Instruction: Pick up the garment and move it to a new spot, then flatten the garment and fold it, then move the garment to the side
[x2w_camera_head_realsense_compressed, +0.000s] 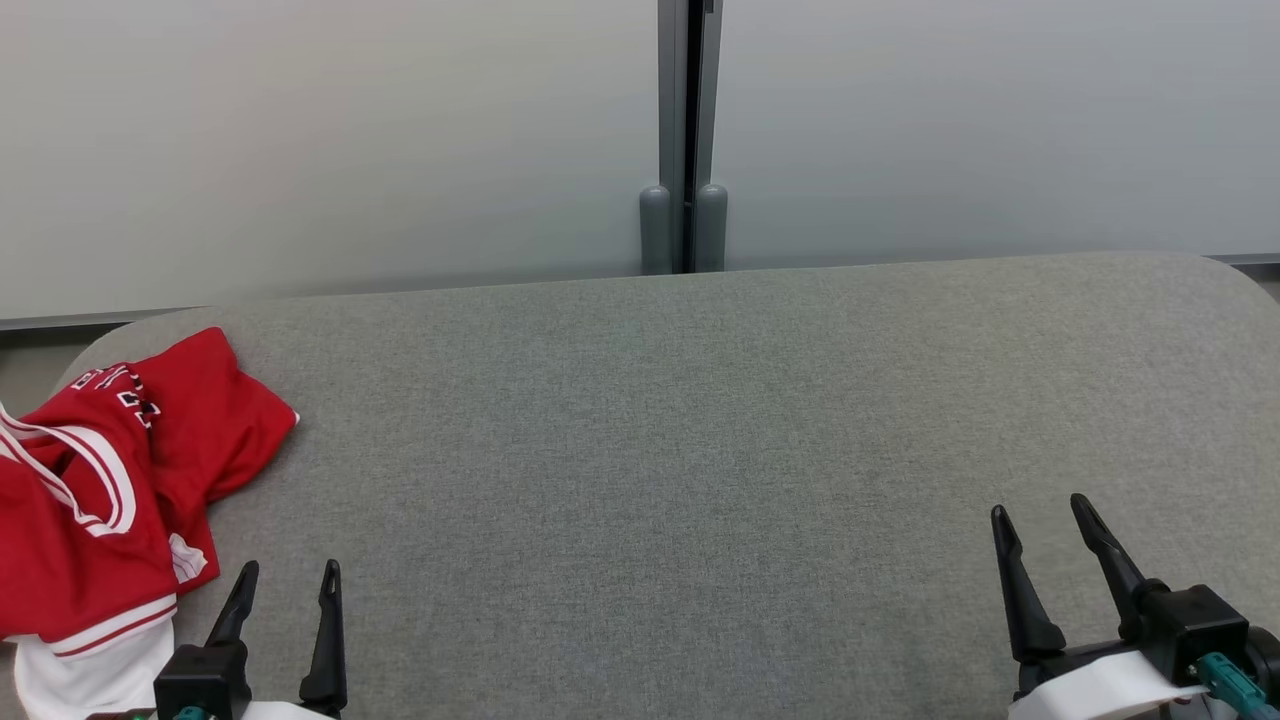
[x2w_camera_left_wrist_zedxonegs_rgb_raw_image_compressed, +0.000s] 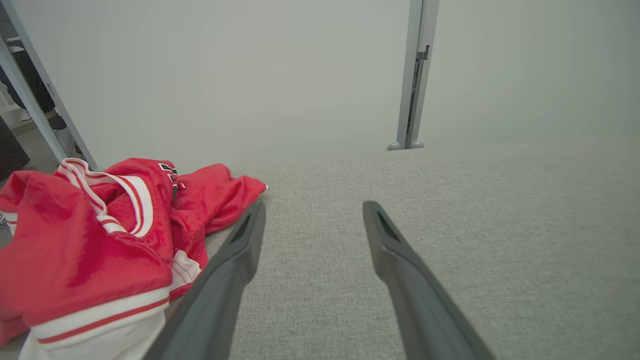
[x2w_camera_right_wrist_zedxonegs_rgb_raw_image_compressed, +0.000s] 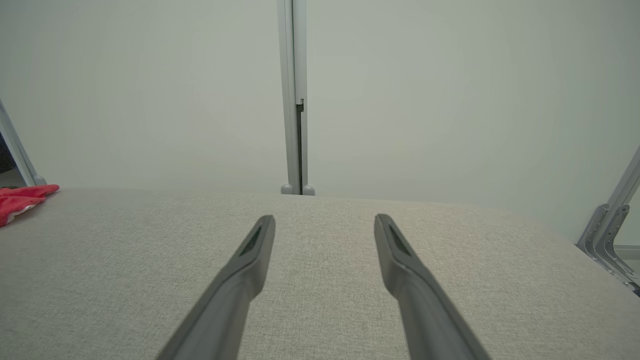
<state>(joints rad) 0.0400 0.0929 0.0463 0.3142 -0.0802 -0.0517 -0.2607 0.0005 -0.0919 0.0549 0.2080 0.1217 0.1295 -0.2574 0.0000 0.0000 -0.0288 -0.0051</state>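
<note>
Left gripper (x2w_camera_head_realsense_compressed: 290, 568) and right gripper (x2w_camera_head_realsense_compressed: 1039, 506) stand with jaws spread, holding nothing; the left should pinch a thick fold of the adjacent red garment (x2w_camera_head_realsense_compressed: 100, 500) before lifting.

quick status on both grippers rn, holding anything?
Left gripper: open, holding nothing; the red garment lies beside it.
Right gripper: open, holding nothing.
</note>
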